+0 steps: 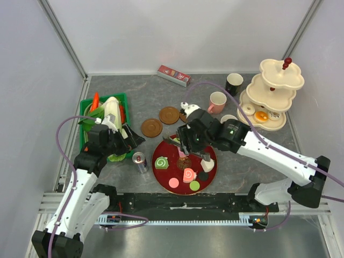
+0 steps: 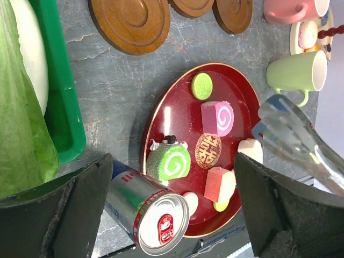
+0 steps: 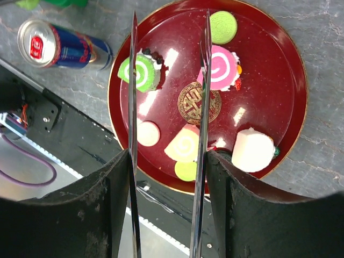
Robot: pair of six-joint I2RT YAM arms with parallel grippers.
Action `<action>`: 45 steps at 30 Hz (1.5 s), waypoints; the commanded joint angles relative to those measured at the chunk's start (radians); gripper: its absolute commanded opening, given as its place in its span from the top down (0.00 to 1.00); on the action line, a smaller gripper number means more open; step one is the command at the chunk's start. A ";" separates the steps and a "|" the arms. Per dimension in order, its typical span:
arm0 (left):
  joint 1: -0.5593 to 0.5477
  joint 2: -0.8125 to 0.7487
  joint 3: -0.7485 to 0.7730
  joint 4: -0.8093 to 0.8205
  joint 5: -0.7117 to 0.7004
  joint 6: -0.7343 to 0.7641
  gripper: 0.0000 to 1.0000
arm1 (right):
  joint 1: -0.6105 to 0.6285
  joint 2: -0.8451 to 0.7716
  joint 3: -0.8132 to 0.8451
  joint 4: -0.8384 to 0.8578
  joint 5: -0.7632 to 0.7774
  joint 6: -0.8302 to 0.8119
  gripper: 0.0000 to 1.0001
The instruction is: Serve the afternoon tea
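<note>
Now, your right gripper (image 3: 167,161) clamps tongs (image 2: 293,126), blades apart, empty; left gripper (image 2: 172,209) gapes empty. The pink swirl roll (image 3: 220,70), beside the red tray (image 3: 279,80)'s centre, looks light, slick: nip its opposite sides.

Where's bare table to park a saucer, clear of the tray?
Widest bare patch: back-left table, bordered by the green crate, the red box and the saucers. A second lies right of the red tray toward the table edge, but the right arm hangs over it. Crowded: around the mugs and stand, and between can and tray.
</note>
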 commanded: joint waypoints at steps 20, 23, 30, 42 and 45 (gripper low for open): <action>-0.006 0.017 -0.003 0.027 -0.002 -0.014 0.01 | 0.164 0.180 0.022 -0.157 0.285 0.026 0.34; -0.008 0.017 -0.003 0.027 -0.002 -0.014 0.01 | 0.164 0.220 0.022 -0.131 0.273 0.017 0.34; -0.012 0.014 -0.006 0.025 -0.003 -0.015 0.01 | 0.161 0.283 0.020 -0.111 0.268 0.019 0.35; -0.015 0.010 -0.006 0.027 -0.006 -0.017 0.01 | 0.130 0.288 -0.010 -0.117 0.271 0.039 0.36; -0.015 0.013 -0.009 0.027 -0.008 -0.017 0.01 | 0.129 0.292 -0.012 -0.117 0.262 0.032 0.36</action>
